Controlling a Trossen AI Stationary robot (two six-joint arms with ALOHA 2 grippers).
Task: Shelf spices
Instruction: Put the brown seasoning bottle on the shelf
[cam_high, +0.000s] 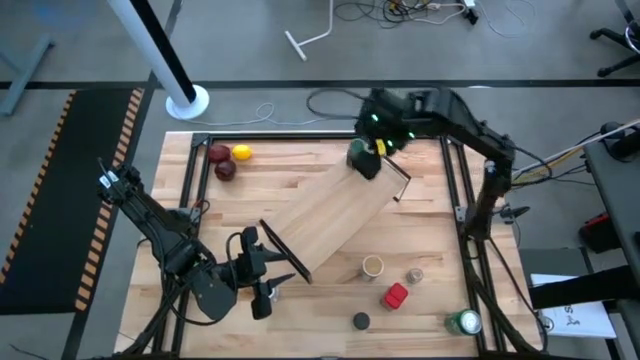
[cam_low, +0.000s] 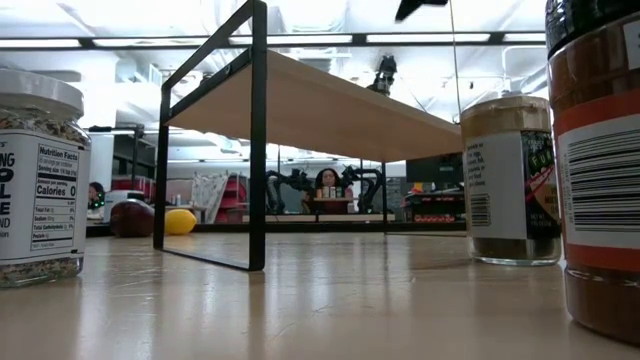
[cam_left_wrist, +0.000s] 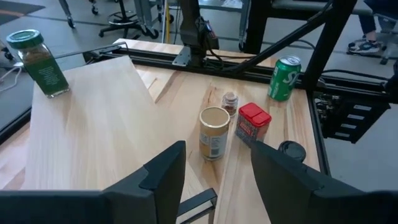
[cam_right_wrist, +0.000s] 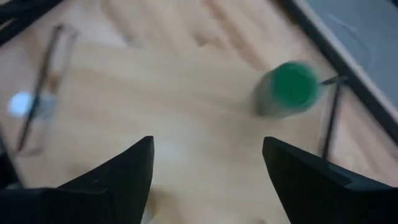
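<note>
So far only the green-lidded jar (cam_high: 362, 160) stands on the shelf (cam_high: 335, 215), at its 1 o'clock end; right claw (cam_right_wrist: 208, 165) spread above it, left claw (cam_left_wrist: 217, 171) spread and empty; five spices wait on the tabletop (cam_high: 430, 230)

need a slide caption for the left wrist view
Green-lidded dark jar standing on the light-wood shelf plank; tan cylinder and red box wait on the table.

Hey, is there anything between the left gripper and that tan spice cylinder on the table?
Yes, a corner of the shelf's black end frame. The left gripper, fingers apart, faces the tan cylinder across that corner. The red box stands beside the cylinder, off that line.
</note>
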